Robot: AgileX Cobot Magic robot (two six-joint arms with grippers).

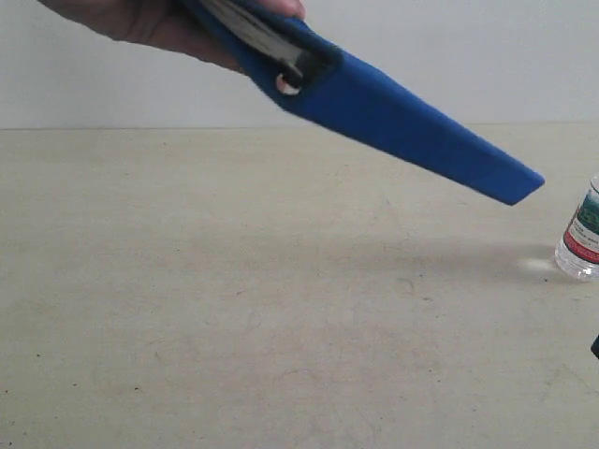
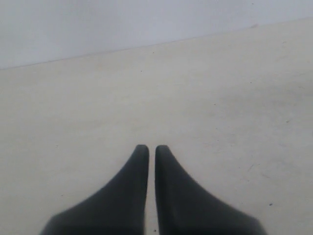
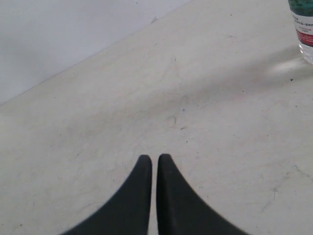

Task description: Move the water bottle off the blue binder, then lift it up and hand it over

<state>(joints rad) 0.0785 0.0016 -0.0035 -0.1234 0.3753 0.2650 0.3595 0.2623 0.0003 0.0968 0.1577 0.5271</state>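
Both jaws pressed together, empty.
The water bottle [image 1: 580, 238] stands upright on the tabletop [image 1: 234, 318], nearer my right jaws; a hand [image 1: 140, 23] holds the blue binder [image 1: 402, 117] tilted aloft, not touching it.

A pale beige table [image 1: 234, 327] spreads out well below the hand [image 1: 140, 23], matte and worn, with faint scuffs, thin scratches and a few small dark specks. Behind the hand rises a plain off-white wall [image 1: 112, 94], which meets the table's far edge in a straight line. A soft grey shadow [image 1: 393, 257] lies across the tabletop, below the hand and off toward its fingertip side.
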